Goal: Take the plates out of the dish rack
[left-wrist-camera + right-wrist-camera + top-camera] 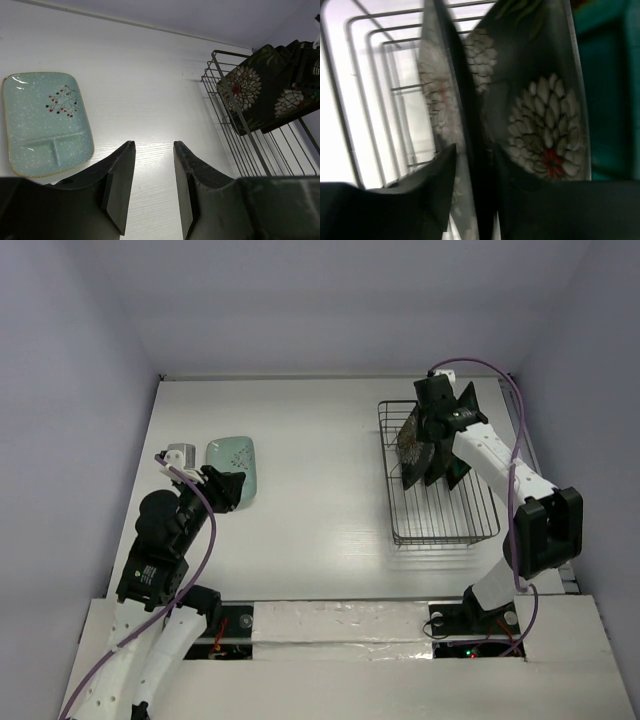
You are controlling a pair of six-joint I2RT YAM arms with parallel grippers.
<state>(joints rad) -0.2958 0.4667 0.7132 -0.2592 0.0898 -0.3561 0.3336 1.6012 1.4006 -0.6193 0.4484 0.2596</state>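
Observation:
The pale mint green plate point(232, 464) lies flat on the table at the left and also shows in the left wrist view point(42, 122). My left gripper point(226, 490) point(154, 147) is open and empty over its front left edge. The wire dish rack point(445, 532) point(222, 75) holds two black flower plates point(245, 92) point(295, 100) on edge. My right gripper point(430, 438) point(474, 150) is open, its jaws either side of the front black plate's rim point(470, 100). The second black plate point(545, 135) stands behind it, and the teal-centred plate point(605, 75) behind that.
White walls close in the table at the back and both sides. The rack point(350, 75) stands near the right wall. My right arm point(500, 465) reaches over the rack's right side.

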